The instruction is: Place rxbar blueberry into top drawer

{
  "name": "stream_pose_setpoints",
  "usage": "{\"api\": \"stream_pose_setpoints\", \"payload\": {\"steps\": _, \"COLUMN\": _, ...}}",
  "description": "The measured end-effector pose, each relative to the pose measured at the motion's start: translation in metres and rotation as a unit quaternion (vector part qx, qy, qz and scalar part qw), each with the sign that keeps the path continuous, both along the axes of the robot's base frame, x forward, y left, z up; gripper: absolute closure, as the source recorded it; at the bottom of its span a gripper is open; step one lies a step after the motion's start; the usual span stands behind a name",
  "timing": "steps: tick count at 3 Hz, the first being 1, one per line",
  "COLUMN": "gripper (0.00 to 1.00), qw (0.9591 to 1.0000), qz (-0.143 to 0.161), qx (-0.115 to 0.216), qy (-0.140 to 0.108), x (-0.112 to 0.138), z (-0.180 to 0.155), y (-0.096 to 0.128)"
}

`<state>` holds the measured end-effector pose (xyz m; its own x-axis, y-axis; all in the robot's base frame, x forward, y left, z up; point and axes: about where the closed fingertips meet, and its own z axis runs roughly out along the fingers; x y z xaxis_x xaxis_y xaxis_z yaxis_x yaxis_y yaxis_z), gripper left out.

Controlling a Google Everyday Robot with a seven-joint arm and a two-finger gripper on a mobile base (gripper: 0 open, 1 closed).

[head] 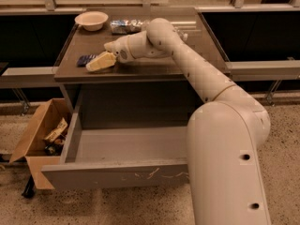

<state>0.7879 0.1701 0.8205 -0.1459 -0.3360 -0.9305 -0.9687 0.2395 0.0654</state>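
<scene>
- The robot's gripper point(100, 62) sits low over the left front of the brown desk point(154, 69); it is open, though exactly how far cannot be told.
- The rxbar blueberry point(85, 59) lies flat just beside it.
- The top drawer point(117, 175) stands open below.

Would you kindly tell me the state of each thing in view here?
Drawer: pulled open, empty.
Rxbar: lying flat on the cabinet top, not yet in the drawer.
Gripper: low over the cabinet top, right beside the rxbar.
Bowl: upright.
Box: open, on the floor.
</scene>
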Motion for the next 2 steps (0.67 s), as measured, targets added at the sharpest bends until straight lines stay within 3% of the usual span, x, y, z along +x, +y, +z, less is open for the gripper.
{"api": "stream_pose_setpoints", "payload": {"steps": 2, "gripper": 0.71, "qw": 1.0000, "qz": 0.000, "qx": 0.001, "qy": 0.000, "x": -0.0001, "z": -0.0009, "y": 0.0000}}
